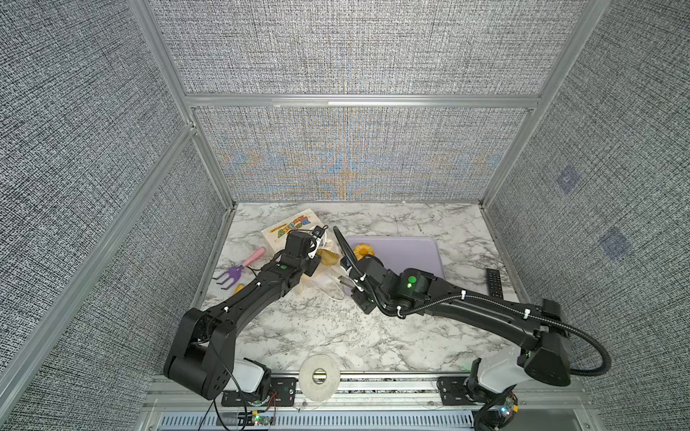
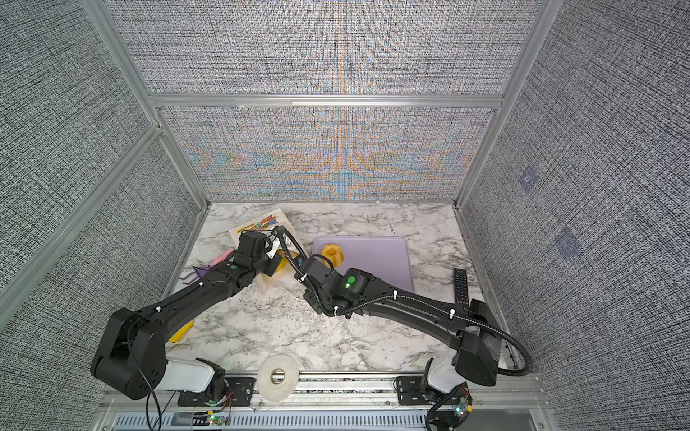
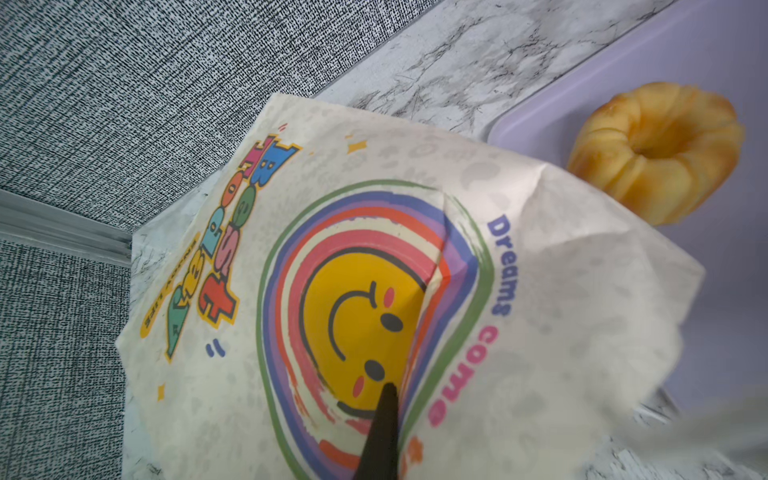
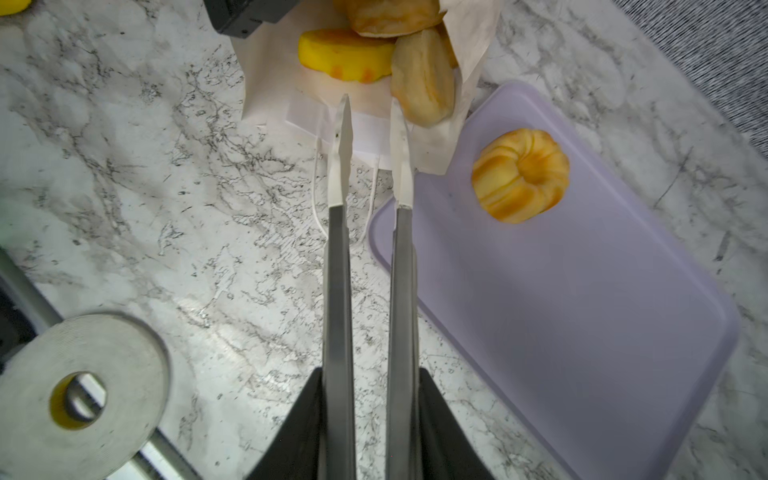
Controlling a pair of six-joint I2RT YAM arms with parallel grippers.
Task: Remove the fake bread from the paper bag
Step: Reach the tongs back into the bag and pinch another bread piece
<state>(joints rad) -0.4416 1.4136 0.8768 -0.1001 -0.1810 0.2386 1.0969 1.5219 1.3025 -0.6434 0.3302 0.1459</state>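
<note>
The paper bag (image 1: 287, 229) (image 2: 261, 224) lies at the back left of the table, its rainbow-smiley print filling the left wrist view (image 3: 415, 249). My left gripper (image 1: 316, 242) (image 3: 388, 399) is shut on the bag's paper. One black finger shows across the print. Several pieces of fake bread sit in the bag's open mouth: a flat yellow piece and two tan rolls (image 4: 424, 79). A fluted ring bun (image 1: 363, 250) (image 4: 520, 174) (image 3: 656, 149) rests on the lilac tray. My right gripper (image 4: 370, 112) (image 1: 343, 280) is narrowly open and holds nothing. Its tips are at the bag's mouth, beside a tan roll.
The lilac tray (image 1: 403, 253) (image 4: 582, 311) lies right of the bag. A black remote (image 1: 494, 283) sits at the right edge. A white tape roll (image 1: 319, 377) (image 4: 83, 395) stands at the front. A purple rake (image 1: 231, 274) and a yellow shovel (image 2: 181, 332) lie at the left.
</note>
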